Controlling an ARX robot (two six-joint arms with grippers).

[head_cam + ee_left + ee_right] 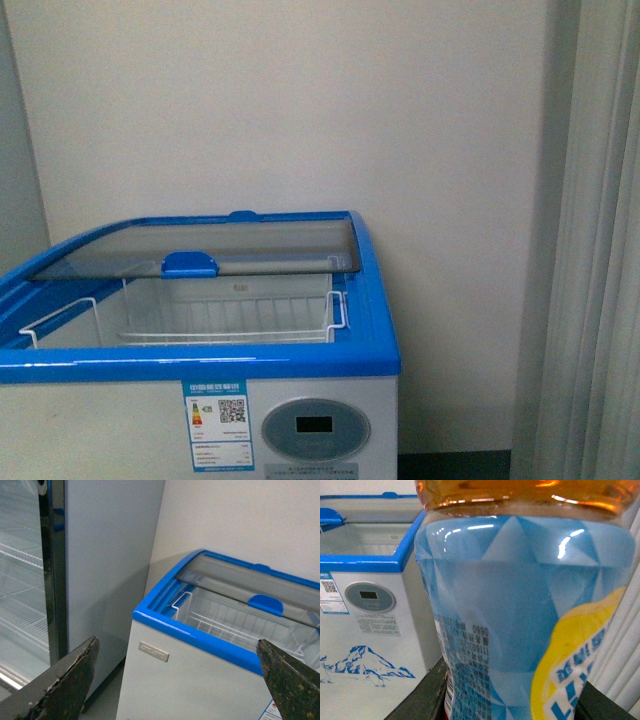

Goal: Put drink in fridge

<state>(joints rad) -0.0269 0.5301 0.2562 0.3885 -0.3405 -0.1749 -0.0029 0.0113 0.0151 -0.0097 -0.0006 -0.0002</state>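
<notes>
The fridge (300, 362) is a white chest with a blue rim; its curved glass top (230, 245) is slid back, leaving the front half open over a white wire basket (200, 318). In the right wrist view the drink (520, 605), amber liquid above a light-blue and yellow label, fills the picture, and my right gripper (512, 700) is shut on it, in front of the fridge (370, 560) and off its front right corner. In the left wrist view my left gripper (177, 650) is open and empty before the fridge (200, 680), near its front left corner. Neither gripper shows in the front view.
A tall grey glass-door cabinet (90, 570) with wire shelves stands close on the fridge's left. A plain wall (300, 100) runs behind. A pale curtain (600, 250) hangs to the right of the fridge.
</notes>
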